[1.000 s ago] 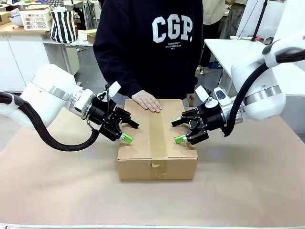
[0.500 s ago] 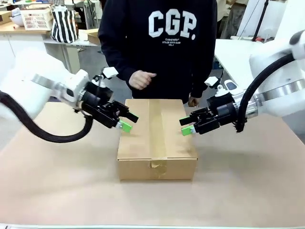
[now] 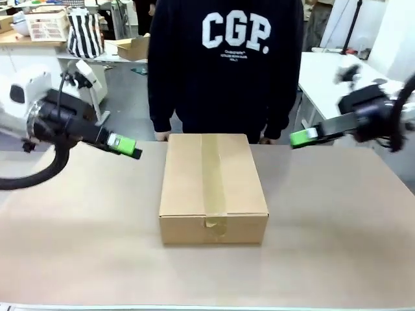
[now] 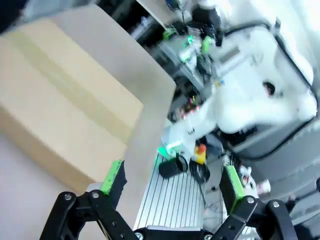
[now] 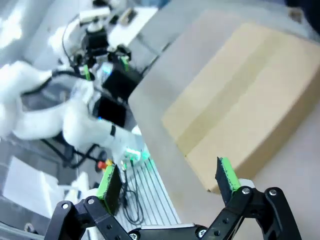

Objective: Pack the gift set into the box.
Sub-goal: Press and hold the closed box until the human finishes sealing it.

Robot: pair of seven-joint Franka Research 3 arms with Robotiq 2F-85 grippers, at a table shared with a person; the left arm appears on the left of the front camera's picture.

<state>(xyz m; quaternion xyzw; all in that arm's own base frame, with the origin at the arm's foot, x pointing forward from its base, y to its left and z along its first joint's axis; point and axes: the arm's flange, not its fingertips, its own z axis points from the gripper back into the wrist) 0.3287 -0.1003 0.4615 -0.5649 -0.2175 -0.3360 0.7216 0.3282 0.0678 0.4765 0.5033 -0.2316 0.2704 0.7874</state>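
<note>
since the earlier frames both arms had been drawn back from the box [image 3: 213, 188], and the person's hand had been lifted off its lid. the left end effector [image 3: 126, 145] was seen out at the left of the table [image 3: 337, 246], level with the box's far edge and well apart from it. the right end effector [image 3: 303, 137] was held likewise at the right. in each wrist view the green pads [image 4: 113, 176] were spread wide with nothing between them; the same was seen on the right [image 5: 227, 173]. the box was set in the middle of the table, flaps closed and sealed along the top with a strip of tape [image 3: 214, 175]. a person in a dark sweatshirt [image 3: 227, 65] was stood just behind it.
</note>
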